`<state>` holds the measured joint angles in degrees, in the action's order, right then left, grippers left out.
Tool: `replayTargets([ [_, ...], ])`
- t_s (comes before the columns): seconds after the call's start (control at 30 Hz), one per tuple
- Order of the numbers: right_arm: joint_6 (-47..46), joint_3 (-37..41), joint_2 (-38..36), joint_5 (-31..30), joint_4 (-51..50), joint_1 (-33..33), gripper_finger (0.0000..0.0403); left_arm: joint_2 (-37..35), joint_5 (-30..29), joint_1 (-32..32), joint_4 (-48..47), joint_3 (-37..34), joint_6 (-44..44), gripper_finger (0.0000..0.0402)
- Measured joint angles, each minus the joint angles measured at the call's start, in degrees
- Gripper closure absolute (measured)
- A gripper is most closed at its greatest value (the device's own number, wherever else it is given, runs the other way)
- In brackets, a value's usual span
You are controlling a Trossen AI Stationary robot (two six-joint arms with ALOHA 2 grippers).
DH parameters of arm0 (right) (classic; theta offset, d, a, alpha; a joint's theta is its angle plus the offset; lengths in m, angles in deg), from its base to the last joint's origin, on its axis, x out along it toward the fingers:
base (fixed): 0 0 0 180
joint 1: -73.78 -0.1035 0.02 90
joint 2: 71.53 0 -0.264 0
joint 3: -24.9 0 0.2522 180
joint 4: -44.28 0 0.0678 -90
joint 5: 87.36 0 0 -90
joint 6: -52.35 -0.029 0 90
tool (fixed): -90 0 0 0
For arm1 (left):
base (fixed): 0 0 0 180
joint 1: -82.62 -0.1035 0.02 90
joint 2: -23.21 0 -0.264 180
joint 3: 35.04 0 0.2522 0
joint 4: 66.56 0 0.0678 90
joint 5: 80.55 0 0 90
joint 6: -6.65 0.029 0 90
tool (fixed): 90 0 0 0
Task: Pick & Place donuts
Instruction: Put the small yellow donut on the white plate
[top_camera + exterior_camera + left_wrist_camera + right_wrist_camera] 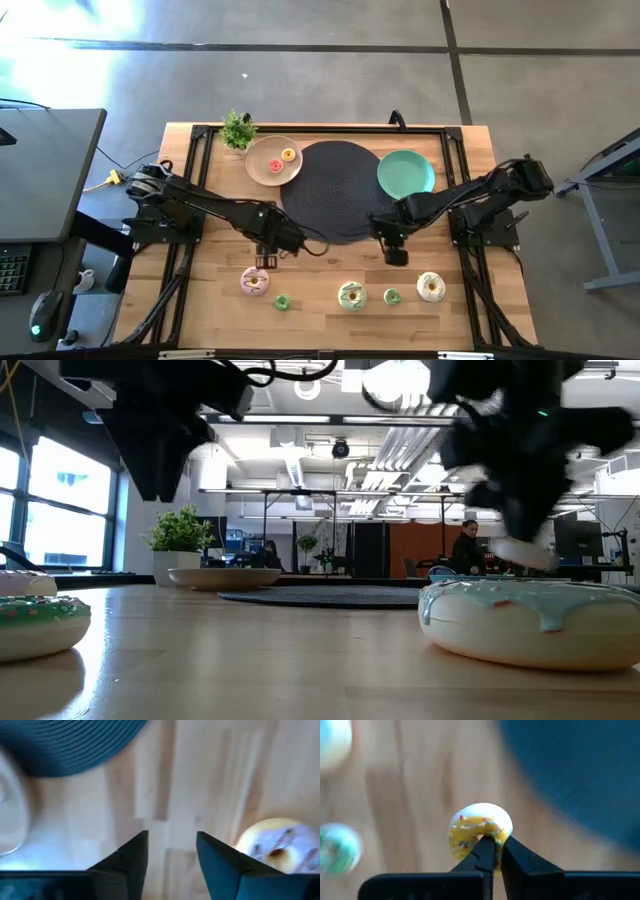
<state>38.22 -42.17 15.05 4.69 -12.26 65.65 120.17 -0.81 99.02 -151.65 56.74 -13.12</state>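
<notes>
Several donuts lie along the table's near side: a pink one [254, 282], a mini green one [282, 301], a green-and-white one [351, 295], another mini green one [391, 296] and a white one [431, 287]. A red mini [275, 166] and a yellow mini [289, 154] lie on the beige plate [262, 172]. My left gripper [265, 258] [172, 852] is open just beyond the pink donut [280, 845], which sits off to one side of its fingers. My right gripper [396, 255] [493, 851], near the mat's near edge, is shut on a yellow-frosted donut [472, 830]. My right gripper pinches the yellow-frosted donut between its two fingers. The fingertips [485, 851] close on the ring's wall [489, 831] beside the hole. The donut sticks out past the fingertips, and nothing shows under it but the blurred table.
The black round mat [335, 190] fills the table's middle, with the teal plate [405, 172] at its right far side and a small potted plant [238, 130] at the far left corner. Bare wood shows between the mat and the donut row.
</notes>
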Motion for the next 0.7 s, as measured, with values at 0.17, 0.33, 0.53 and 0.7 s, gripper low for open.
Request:
replayTargets([
  [0.17, 12.4, -5.6, 1.6, -16.9, 24.0, 4.3, 0.0384, -3.1, -3.9, -1.8, -5.9, 0.0, -0.4, 0.0294],
  [0.33, 16.2, -8.7, 7.9, -17.1, 53.1, 13.6, 0.0393, -7.8, -10.9, -4.1, -8.0, 0.0, -1.5, 0.0333],
  [0.53, 3.8, -19.1, 21.3, -4.9, 57.0, 24.4, 0.0397, -11.9, -22.9, -7.2, -6.5, -0.1, -1.7, 0.0374],
  [0.7, -2.8, -29.0, 32.8, 4.9, 56.7, 27.4, 0.0395, -13.2, -26.5, -13.5, -6.0, -1.7, -1.8, 0.0398],
])
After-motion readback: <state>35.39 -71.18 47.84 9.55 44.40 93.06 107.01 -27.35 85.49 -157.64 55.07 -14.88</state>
